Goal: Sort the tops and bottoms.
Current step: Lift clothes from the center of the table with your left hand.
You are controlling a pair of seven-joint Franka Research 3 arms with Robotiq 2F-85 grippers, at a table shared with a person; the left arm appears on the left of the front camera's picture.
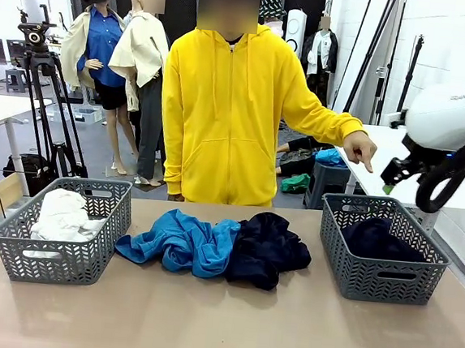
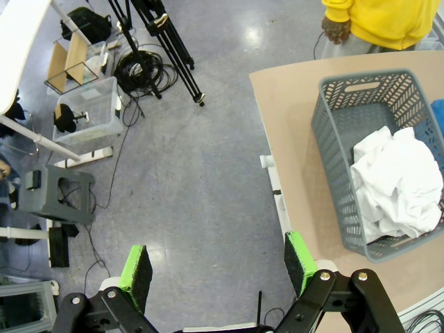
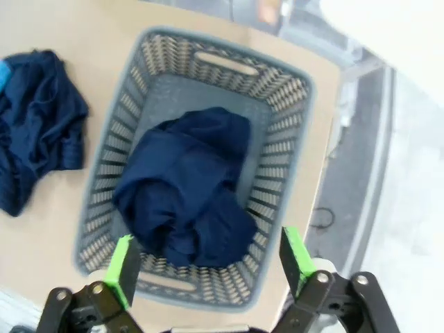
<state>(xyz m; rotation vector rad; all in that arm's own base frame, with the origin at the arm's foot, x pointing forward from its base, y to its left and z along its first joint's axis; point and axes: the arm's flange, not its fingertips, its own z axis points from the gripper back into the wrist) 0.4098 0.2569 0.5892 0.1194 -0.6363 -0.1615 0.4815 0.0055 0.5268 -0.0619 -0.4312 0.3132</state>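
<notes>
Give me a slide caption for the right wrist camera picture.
Open right gripper above a grey basket holding one navy garment, a second navy garment on the table beside it.

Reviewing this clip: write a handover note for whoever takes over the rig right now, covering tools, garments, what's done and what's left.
The left tool is open and empty, over the floor off the table end, by the left basket.
The right tool is open and empty, above the right basket.
The white top lies in the left basket; one navy bottom lies in the right basket.
The blue top and the second navy bottom lie touching mid-table.
The person's hand points towards the right basket.
Done: one of each. Left: probably blue top to the left basket, second navy bottom to the right.
</notes>
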